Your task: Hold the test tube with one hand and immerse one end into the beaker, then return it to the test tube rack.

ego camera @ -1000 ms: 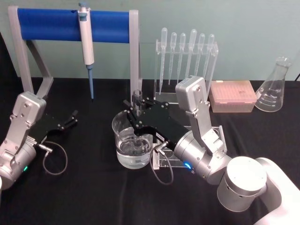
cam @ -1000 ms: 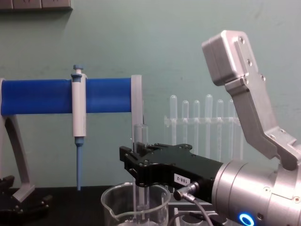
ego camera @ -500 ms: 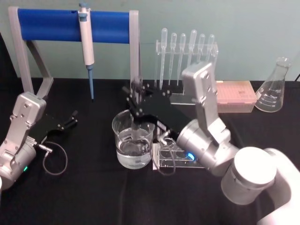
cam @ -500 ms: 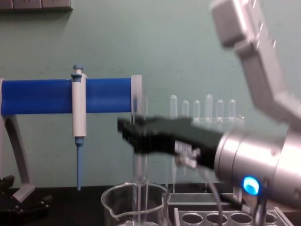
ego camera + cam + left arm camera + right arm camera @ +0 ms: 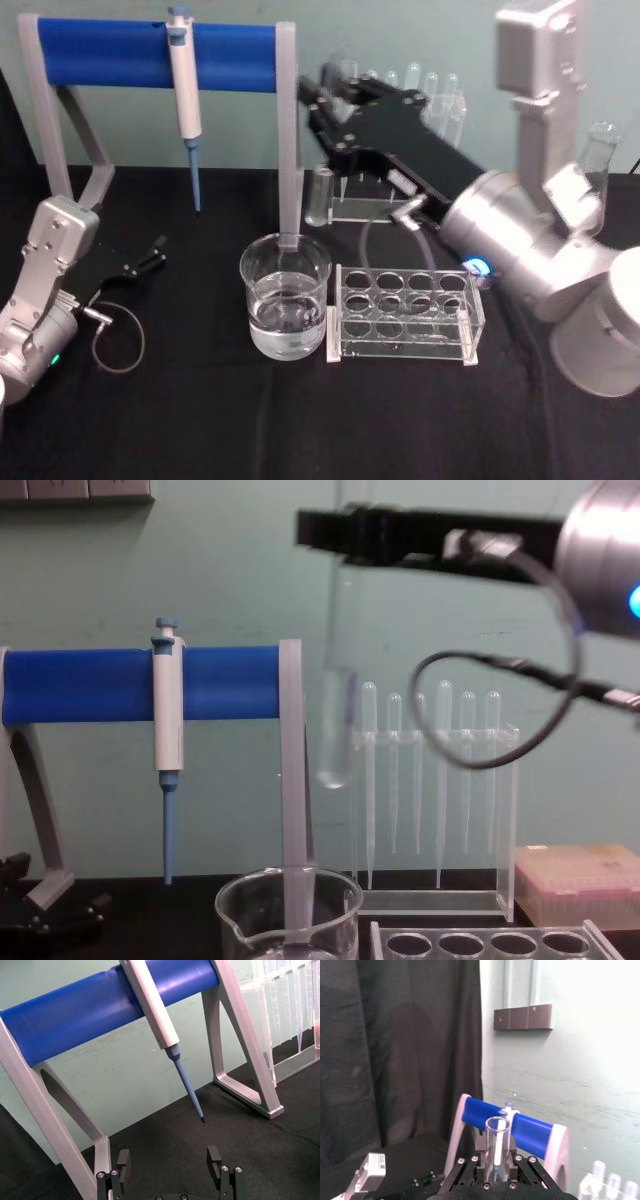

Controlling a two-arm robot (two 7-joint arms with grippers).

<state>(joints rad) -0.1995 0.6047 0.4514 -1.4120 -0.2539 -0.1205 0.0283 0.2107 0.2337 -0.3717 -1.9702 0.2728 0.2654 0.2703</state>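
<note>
Your right gripper point(image 5: 335, 95) has risen since a second ago, when it held the tube point(image 5: 335, 730) dipped in the beaker point(image 5: 285, 300); now it clamps the tube upright, high above the table, clear of the beaker and over toward the rack point(image 5: 405, 315); your left gripper point(image 5: 150, 255) stays open just above the table.

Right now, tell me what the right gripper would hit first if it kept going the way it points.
The right gripper, holding the test tube, points left toward the stand's grey upright. That post would probably come first, then the blue bar, though depth is unclear.
</note>
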